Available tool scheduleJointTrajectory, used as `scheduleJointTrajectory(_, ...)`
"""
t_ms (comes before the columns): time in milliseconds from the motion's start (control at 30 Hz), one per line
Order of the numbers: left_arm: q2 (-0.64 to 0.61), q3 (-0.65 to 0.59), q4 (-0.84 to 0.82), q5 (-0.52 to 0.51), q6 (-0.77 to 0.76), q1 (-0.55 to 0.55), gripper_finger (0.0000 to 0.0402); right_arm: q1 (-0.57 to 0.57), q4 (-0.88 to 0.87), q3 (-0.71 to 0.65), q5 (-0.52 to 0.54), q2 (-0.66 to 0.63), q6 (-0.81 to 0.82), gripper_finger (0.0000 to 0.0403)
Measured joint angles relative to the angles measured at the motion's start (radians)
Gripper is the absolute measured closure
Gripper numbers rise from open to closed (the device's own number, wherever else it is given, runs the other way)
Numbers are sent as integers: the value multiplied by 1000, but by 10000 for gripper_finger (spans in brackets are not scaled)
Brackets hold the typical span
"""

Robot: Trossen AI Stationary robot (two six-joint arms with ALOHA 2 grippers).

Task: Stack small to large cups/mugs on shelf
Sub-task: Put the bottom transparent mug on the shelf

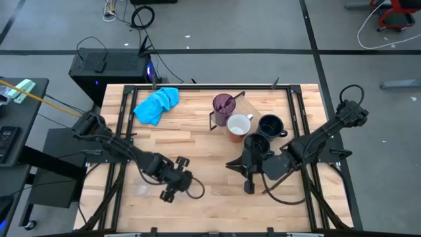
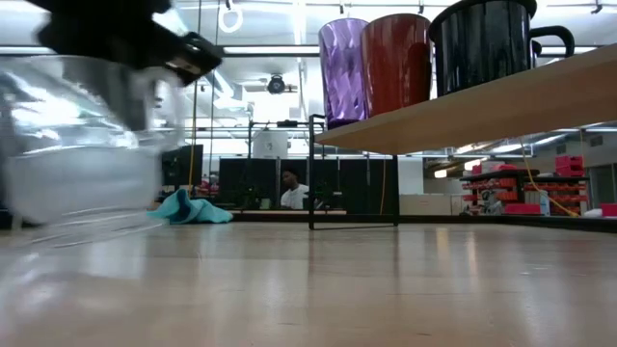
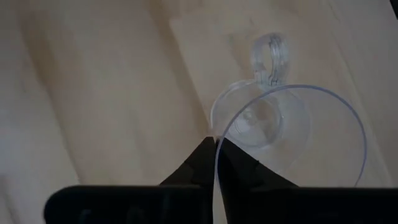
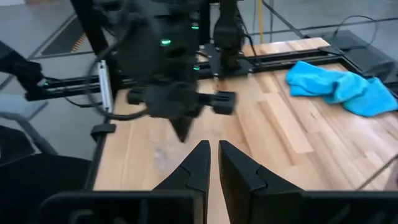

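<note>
My left gripper (image 1: 170, 191) is at the table's near left, shut on a clear glass (image 3: 348, 118) with a handle (image 3: 271, 55). That glass fills the left of the low view (image 2: 87, 145). The shelf (image 2: 501, 101) stands at the far side, a little right of the middle. It carries a purple tumbler (image 1: 223, 105), a red mug (image 1: 238, 125) and a dark mug (image 1: 271, 125). A second dark mug (image 1: 256, 143) stands beside them, partly under my right arm. My right gripper (image 4: 214, 163) hovers shut near the table's middle, with nothing between its fingers. My left gripper pinches the glass's rim wall (image 3: 216, 163), one finger inside the glass and one outside. The handle is about a quarter turn round the rim from the fingers. The fingers come from above, slanting down. The glass hangs below them; I cannot tell whether its base is off the table.
A bright blue cloth (image 1: 158, 104) lies at the table's far left. Black rails (image 1: 118, 131) run along the table's sides. Bare wood lies between the two grippers and in front of the shelf. A person (image 2: 289, 188) sits far off in the room behind.
</note>
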Motion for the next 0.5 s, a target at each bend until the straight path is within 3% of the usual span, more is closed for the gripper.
scheduleJointTrajectory(200, 0, 0, 90, 0, 45, 67, 394, 34, -16, 1, -5, 19, 7, 364)
scheduleJointTrajectory(500, 1, 0, 222, 0, 74, 125, 385, 59, -18, 0, -52, 49, 60, 364)
